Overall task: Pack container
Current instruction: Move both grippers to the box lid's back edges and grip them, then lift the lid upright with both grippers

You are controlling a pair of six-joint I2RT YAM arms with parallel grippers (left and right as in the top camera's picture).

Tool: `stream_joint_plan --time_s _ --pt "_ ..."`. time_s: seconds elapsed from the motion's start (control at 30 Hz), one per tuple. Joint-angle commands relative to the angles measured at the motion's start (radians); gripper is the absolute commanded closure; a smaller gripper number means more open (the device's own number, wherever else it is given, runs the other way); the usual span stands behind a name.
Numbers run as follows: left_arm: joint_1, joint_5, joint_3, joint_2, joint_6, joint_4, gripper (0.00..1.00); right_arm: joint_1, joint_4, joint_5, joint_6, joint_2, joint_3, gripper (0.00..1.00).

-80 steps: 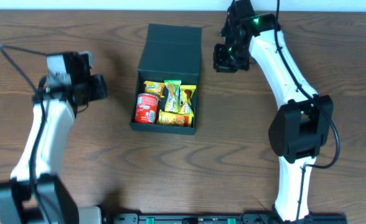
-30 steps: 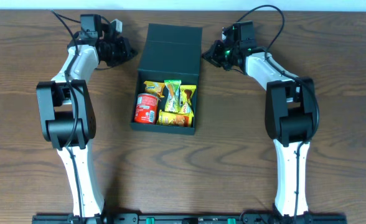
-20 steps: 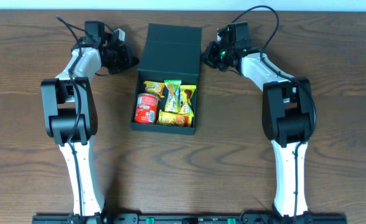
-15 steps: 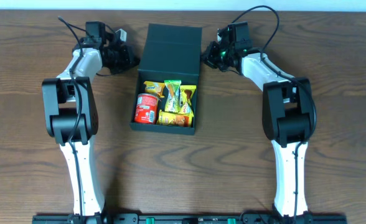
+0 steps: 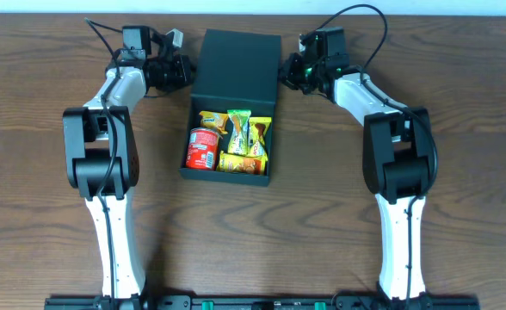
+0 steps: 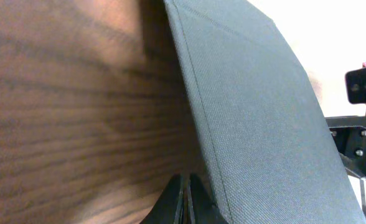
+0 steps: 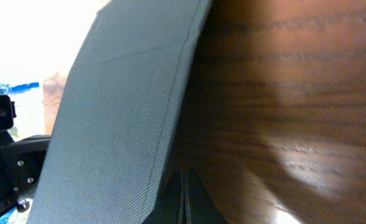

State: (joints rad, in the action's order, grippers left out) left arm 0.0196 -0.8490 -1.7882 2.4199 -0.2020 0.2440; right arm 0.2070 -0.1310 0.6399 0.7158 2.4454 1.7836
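The dark green-black container sits mid-table with its flap lid folded back behind it. Inside lie a red snack can and several yellow and green snack packets. My left gripper is shut and empty, its tips at the lid's left edge. My right gripper is shut and empty at the lid's right edge. In the left wrist view the shut tips sit low beside the tilted lid. In the right wrist view the shut tips sit beside the lid.
The brown wooden table surrounds the container. Both arms reach along the table's far side, their bases at the near edge. The opposite arm's hardware shows past the lid in each wrist view.
Both arms swung to the far side and closed in on the lid's two side edges. The lid's far edge now looks slightly shifted and raised.
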Motion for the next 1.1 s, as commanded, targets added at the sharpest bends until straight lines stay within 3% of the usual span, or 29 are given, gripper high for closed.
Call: stream_joint_plan --time_s 0.0,0.13,0.47,1.07 --pt "0.000 -0.055 -0.021 0.018 0.019 -0.018 0.94 0.001 0.030 0.047 -0.015 0.003 -0.004 0.99" --pt "0.000 -0.074 -0.022 0.018 0.023 -0.047 0.94 -0.016 0.072 0.072 -0.014 0.003 -0.003 0.99" --pt "0.001 -0.153 -0.022 0.018 -0.009 -0.280 0.95 -0.056 0.130 0.156 -0.043 0.003 -0.003 0.99" --pt "0.008 -0.307 -0.022 0.018 -0.016 -0.462 0.95 -0.077 0.297 0.339 -0.039 0.003 -0.003 0.99"
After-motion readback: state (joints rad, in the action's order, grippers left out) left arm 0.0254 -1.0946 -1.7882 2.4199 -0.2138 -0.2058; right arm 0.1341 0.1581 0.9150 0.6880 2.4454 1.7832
